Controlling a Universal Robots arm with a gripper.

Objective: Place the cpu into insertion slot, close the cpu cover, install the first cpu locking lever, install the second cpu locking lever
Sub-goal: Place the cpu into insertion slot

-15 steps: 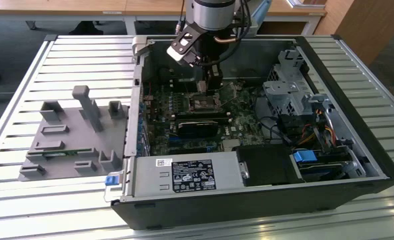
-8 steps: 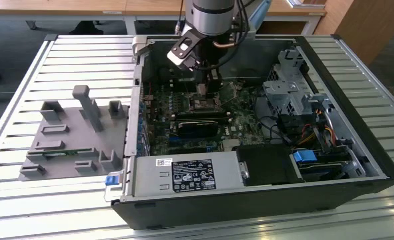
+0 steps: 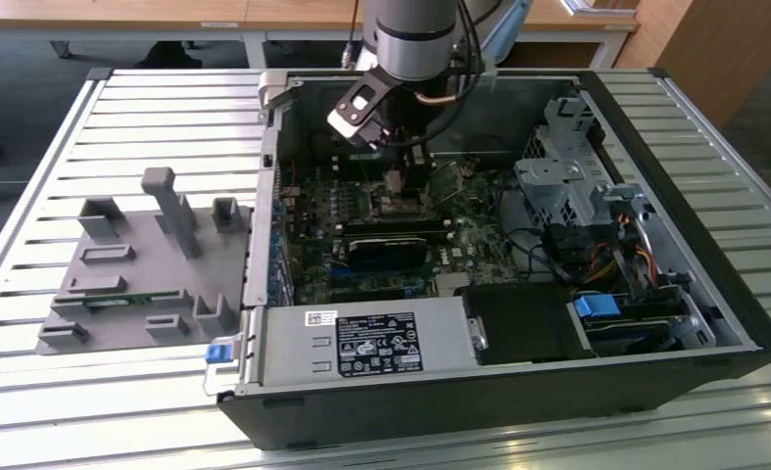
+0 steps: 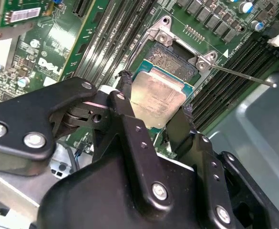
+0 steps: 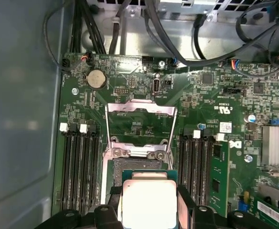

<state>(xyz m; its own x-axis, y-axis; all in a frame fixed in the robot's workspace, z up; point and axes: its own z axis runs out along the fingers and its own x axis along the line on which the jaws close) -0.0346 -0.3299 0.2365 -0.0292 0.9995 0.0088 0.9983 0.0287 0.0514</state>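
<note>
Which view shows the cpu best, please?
The second wrist view: the cpu shows most of its face, held in the gripper. The first wrist view crops it; in the exterior view the gripper blocks it.

The fingers (image 4: 180, 129) hide two edges of the cpu (image 4: 158, 102), which covers part of the insertion slot (image 4: 170, 59).

We see even daylight in the exterior view: the table (image 3: 163, 108) shines pale, washed out along the lower edge of the frame, while the inside of the computer case (image 3: 555, 392) lies in shade. In the first wrist view the cpu (image 5: 149, 202) glares near white; in the second wrist view the gripper (image 4: 154, 102) reads dull black against the lit motherboard (image 4: 34, 47).
</note>
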